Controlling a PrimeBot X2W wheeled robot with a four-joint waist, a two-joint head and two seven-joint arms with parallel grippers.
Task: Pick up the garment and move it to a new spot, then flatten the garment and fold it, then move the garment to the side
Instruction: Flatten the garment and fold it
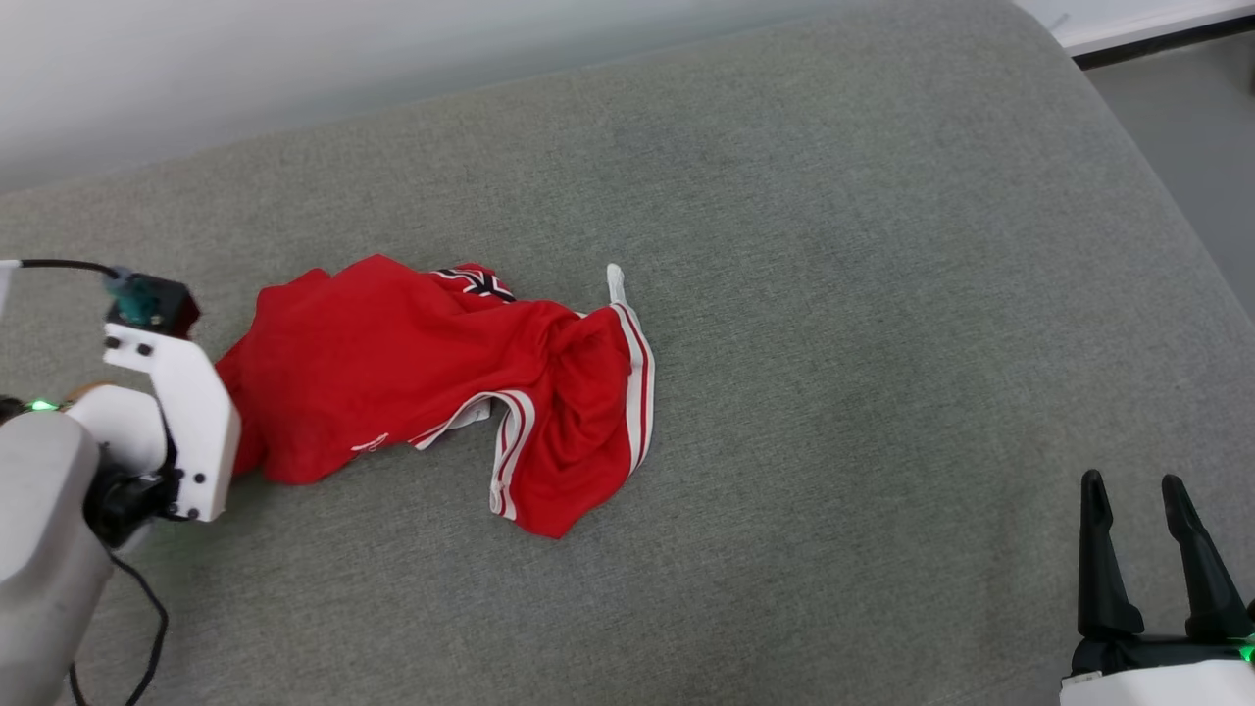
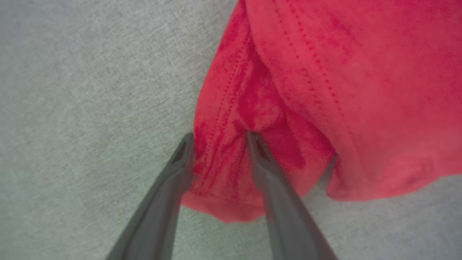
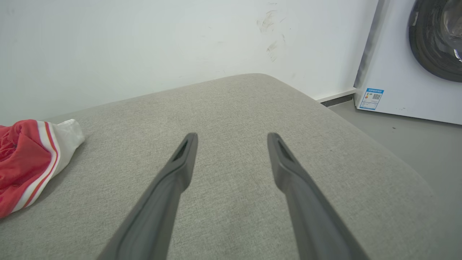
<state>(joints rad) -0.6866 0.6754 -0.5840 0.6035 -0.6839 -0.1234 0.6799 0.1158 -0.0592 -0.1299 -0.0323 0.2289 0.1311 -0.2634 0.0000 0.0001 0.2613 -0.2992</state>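
The garment point(image 1: 422, 382) lies crumpled left of centre on the grey cushion, red with red-white striped trim and a white sleeve tip poking out at its far right. My left gripper point(image 2: 220, 139) is at its left corner. Its two dark fingers straddle a fold of red cloth point(image 2: 325, 72) near a stitched hem, jaws still apart. In the head view the white left wrist point(image 1: 186, 422) covers those fingers. My right gripper point(image 1: 1132, 485) rests at the lower right, open and holding nothing, far from the cloth. The right wrist view has this gripper point(image 3: 232, 137) over bare cushion, the garment point(image 3: 21, 162) at far left.
The grey padded surface point(image 1: 833, 294) stretches wide to the right of the garment and ends in a rounded edge at the right. A pale wall runs along the back. A white washing machine point(image 3: 415, 54) stands on the floor beyond the right corner.
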